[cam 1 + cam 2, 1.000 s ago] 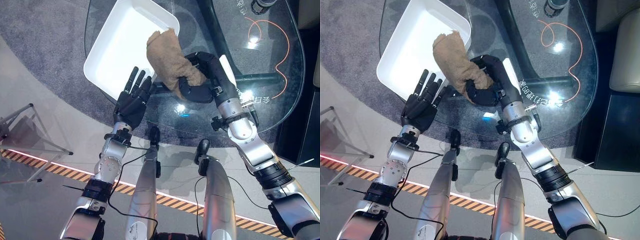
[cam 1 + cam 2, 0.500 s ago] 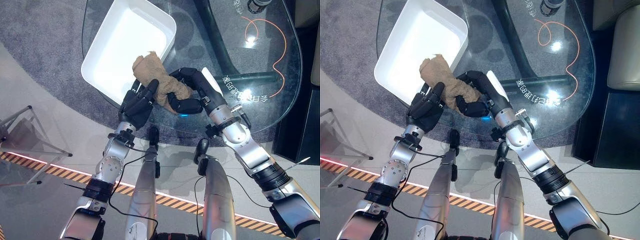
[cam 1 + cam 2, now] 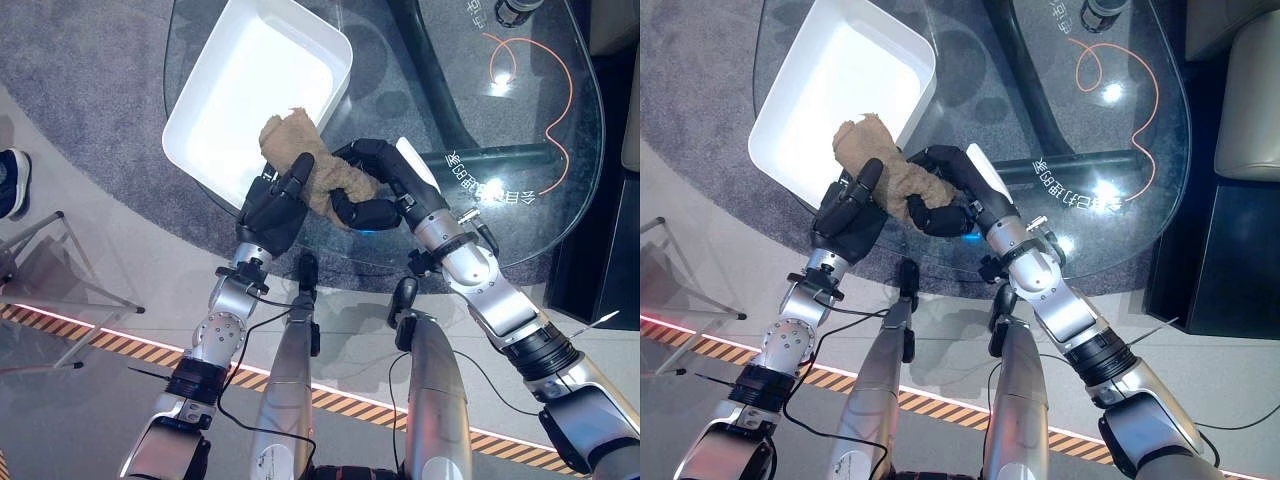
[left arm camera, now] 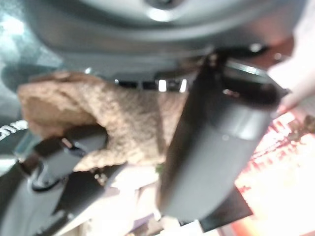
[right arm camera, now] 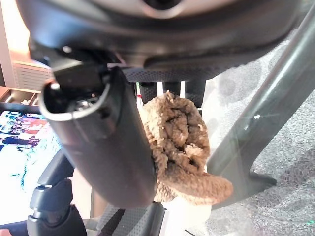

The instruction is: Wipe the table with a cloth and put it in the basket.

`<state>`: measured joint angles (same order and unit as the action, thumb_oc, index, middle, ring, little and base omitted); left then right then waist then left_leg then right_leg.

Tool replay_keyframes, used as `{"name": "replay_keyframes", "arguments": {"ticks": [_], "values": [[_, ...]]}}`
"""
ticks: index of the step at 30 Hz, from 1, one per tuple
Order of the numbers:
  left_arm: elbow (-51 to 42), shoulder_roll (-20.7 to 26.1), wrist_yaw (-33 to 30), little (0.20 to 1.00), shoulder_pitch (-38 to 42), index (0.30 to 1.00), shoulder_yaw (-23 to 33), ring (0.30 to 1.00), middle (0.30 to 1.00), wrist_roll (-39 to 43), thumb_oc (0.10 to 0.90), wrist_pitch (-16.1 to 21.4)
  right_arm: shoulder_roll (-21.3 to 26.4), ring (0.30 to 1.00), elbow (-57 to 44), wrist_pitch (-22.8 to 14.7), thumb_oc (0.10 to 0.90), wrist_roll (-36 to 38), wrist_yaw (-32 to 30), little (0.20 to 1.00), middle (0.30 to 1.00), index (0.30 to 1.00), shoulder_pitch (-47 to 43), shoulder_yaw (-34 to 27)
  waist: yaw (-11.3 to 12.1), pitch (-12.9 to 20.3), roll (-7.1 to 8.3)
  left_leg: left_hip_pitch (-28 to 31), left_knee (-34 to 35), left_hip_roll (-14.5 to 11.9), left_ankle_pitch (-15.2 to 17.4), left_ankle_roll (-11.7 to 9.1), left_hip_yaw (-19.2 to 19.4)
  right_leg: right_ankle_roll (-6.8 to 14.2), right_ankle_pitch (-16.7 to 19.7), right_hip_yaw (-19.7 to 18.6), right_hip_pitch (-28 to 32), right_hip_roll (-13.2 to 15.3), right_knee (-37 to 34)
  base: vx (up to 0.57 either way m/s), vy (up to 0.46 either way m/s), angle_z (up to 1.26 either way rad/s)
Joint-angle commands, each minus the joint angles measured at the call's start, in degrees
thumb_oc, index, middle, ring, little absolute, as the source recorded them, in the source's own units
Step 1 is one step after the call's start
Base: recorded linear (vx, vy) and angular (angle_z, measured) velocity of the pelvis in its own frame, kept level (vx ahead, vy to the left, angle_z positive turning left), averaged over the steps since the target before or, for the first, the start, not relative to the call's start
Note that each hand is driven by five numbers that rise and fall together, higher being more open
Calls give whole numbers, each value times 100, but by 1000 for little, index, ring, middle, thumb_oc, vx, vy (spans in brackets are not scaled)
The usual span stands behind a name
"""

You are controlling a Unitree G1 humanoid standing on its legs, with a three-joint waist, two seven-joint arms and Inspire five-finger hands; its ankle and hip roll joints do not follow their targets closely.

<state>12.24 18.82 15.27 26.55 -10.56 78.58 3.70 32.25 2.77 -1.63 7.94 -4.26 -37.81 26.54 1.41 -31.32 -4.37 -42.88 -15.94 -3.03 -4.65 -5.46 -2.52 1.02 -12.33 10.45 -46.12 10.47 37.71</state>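
With the brown cloth (image 3: 312, 172) bunched at the frame's centre, just beside the white basket (image 3: 230, 100) on the glass counter (image 3: 520, 130), only the right hand had fingers curled round it, the left still open about it; the right should let go only once the left held firmly.

- A glass table (image 3: 540, 215) with a rounded edge stands over a grey carpet (image 3: 90, 90) (the carpet and the table's dark base show through the top).
- A white rectangular basket (image 3: 200, 95) sits on the glass near its left edge.
- An orange cord (image 3: 560, 60) curls on the far right part of the top.
- A dark round object (image 3: 520, 10) stands at the far edge.
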Motion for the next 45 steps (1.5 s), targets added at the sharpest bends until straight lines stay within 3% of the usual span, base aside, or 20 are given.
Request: {"name": "replay_keyframes", "arguments": {"ticks": [1,27,29,30,34,37,45], "values": [[-1120,-30,445,200,349,300,190,300,300,61,100,714,-186,300,-1279,-553,100,119,114,200,300,300,-754,-91,35,153,198,333,-534,454,616,367,444,269,882,-86,468,-402,-1110,0,0,0],[-1140,-179,493,200,348,300,315,300,300,-202,100,1021,-313,300,-1267,-580,100,83,194,200,300,300,-730,-209,43,153,214,353,-510,461,614,367,453,275,882,-62,484,-397,-1123,0,0,0],[-1133,-188,472,200,350,300,324,300,300,-235,100,1072,-348,481,-1266,-565,311,158,176,411,481,481,-721,-223,45,153,214,358,-511,469,616,367,442,275,879,-63,484,-403,-1117,0,0,0],[-1132,-186,439,200,353,300,336,300,300,-267,100,1123,-363,900,-1245,-590,800,177,166,900,900,900,-705,-237,47,153,215,357,-515,472,618,364,442,276,880,-59,492,-398,-1126,0,0,0],[-1136,-186,213,200,337,300,372,300,300,-504,100,1398,-401,900,-1255,-629,800,190,144,900,900,900,-670,-255,54,153,216,362,-500,478,613,364,437,273,875,-47,497,-399,-1129,0,0,0],[-1140,-147,-431,200,333,300,451,300,300,-1029,100,1922,-438,900,-1290,-634,800,199,102,900,900,900,-639,-300,60,153,213,354,-505,488,608,367,422,267,868,-54,483,-407,-1108,0,0,0],[-1166,-46,-1542,200,353,300,665,300,300,-2223,100,2603,-495,900,-1174,-746,800,187,-12,900,900,900,-640,-389,111,153,194,307,-554,515,611,360,394,246,824,-32,451,-397,-1042,0,0,0]]}}
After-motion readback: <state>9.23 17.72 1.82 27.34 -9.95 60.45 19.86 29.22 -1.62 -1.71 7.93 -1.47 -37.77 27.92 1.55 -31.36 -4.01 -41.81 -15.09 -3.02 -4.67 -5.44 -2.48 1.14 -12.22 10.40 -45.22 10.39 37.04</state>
